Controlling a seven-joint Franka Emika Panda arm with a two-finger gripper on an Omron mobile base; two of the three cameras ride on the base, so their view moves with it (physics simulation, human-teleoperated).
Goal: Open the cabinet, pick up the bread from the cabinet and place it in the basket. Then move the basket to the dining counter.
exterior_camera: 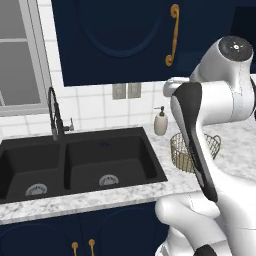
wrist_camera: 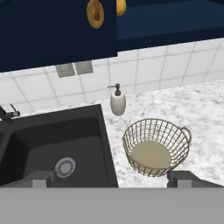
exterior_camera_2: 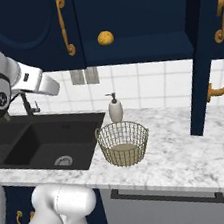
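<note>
The cabinet [exterior_camera_2: 135, 14] stands open with the bread [exterior_camera_2: 105, 37] on its shelf, above the empty basket [exterior_camera_2: 123, 142] on the counter [exterior_camera_2: 190, 148]. The gripper [wrist_camera: 112, 178] is open, holding nothing. Next likely step: reach up for the bread.

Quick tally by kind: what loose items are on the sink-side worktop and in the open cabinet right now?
Wire basket: 1
Soap dispenser: 1
Bread, on the open cabinet shelf: 1
Dark red item, at the worktop's right end: 1
Total: 4
</note>
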